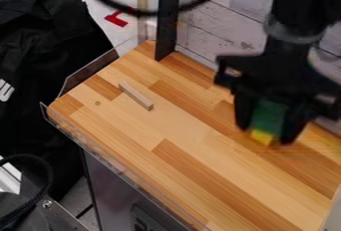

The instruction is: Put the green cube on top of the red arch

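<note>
At the right of the camera view, the black gripper (268,129) hangs over the wooden table, pointing down. Between its two fingers is the green cube (269,116), touched on both sides, so the gripper is shut on it. A yellow piece (261,137) shows directly below the green one, low between the fingertips; whether the two are joined or only lined up in this view, I cannot tell.
A thin wooden stick (136,96) lies on the table (193,175) at the upper left. A black post (166,21) and grey plank wall stand behind. Clear low edging runs along the left side. A small red object (116,19) is beyond the table.
</note>
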Controlling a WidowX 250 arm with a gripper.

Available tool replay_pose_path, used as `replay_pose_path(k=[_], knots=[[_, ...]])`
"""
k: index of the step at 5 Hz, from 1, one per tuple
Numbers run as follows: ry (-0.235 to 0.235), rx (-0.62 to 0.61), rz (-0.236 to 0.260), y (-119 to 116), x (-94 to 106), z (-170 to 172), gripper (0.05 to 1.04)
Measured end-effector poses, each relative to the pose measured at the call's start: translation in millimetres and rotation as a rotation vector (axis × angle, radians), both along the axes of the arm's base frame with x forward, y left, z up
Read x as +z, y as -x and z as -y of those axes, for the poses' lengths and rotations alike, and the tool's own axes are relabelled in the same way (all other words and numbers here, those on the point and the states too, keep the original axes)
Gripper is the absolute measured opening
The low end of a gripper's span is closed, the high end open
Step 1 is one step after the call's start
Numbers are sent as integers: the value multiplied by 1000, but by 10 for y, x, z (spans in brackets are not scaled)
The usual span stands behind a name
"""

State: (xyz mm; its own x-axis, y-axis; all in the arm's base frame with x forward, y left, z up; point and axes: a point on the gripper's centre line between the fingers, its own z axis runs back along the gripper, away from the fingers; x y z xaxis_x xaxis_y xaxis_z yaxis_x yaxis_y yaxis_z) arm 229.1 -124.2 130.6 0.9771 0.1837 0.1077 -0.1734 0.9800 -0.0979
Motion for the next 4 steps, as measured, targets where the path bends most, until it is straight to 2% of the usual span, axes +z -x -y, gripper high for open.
replay_pose_path(k=[1,2,4], knots=[[18,-7,51,-139,158,8,545],[15,-9,48,-285,161,-26,545],[40,0,-33,-589,-16,-83,545]])
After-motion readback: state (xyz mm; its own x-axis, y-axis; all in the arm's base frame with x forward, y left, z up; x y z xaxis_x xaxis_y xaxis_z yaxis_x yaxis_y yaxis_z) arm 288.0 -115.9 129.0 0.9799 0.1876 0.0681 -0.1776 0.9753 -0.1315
